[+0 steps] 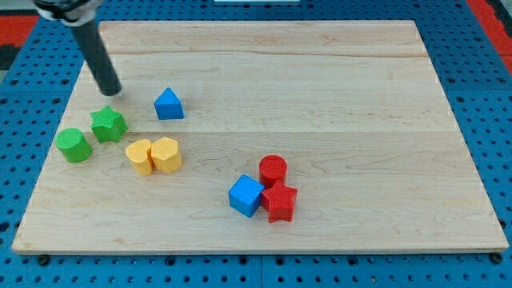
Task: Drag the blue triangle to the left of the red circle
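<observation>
The blue triangle (168,104) sits on the wooden board at the view's upper left. The red circle (273,170) stands right of centre, lower down, touching a blue cube (246,195) at its lower left and a red star (280,202) below it. My tip (112,91) rests on the board to the left of the blue triangle, a block's width away and slightly above it. It is just above the green star (108,124).
A green cylinder (74,145) lies at the far left beside the green star. Two yellow blocks (154,155) sit side by side below the blue triangle. The wooden board (320,80) lies on a blue pegboard (480,96).
</observation>
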{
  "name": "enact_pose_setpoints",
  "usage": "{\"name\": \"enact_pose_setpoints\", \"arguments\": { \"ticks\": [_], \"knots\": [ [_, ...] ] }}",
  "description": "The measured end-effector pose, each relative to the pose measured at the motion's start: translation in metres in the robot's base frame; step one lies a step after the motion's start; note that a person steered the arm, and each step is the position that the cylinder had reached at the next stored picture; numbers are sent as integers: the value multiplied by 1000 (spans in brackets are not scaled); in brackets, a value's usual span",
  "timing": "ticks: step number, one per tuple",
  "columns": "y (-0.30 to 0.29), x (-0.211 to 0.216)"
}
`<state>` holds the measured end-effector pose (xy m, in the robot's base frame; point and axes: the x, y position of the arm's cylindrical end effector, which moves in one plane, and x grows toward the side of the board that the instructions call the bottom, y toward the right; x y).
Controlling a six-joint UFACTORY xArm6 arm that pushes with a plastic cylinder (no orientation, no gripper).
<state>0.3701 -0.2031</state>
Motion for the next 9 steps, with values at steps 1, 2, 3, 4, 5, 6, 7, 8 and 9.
{"name": "enact_pose_setpoints", "arguments": {
  "ticks": [1,2,3,4,5,6,7,8,9],
  "knots": [
    [60,26],
    [115,47],
    [132,48],
    [131,29],
    [142,25],
    [144,49],
    [148,94],
    [153,102],
    [157,75]
  ]
}}
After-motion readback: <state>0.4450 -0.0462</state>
